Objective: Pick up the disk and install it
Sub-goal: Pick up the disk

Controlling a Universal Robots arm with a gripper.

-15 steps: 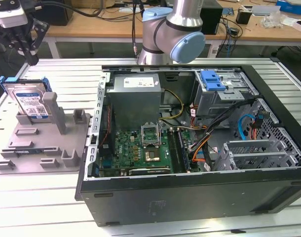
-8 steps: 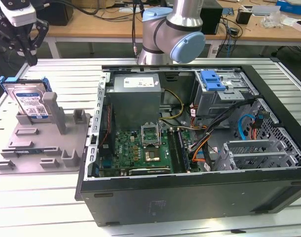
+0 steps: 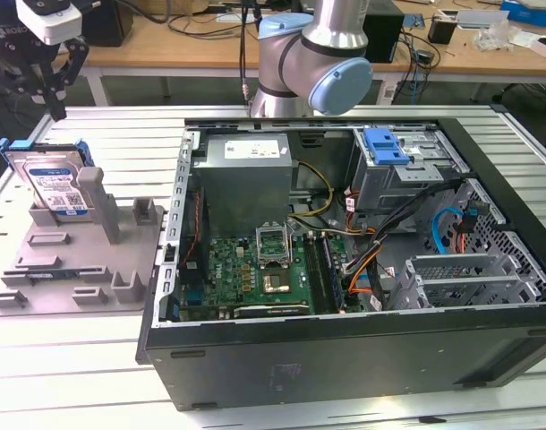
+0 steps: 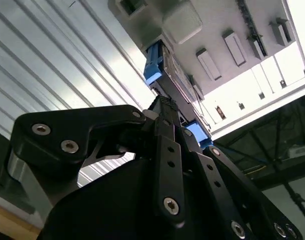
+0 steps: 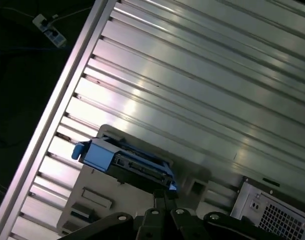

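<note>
Silver-grey disk with white-and-blue label, blue-framed, propped on edge in grey stand on surface, exterior view's left. Gripper just above, pinched narrow, empty.

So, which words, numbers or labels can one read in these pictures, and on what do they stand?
No text can be read.
White-and-blue label on the disk: print is there, too small to read.
Pale label on the power supply inside the computer case: blurred, not readable.
</note>
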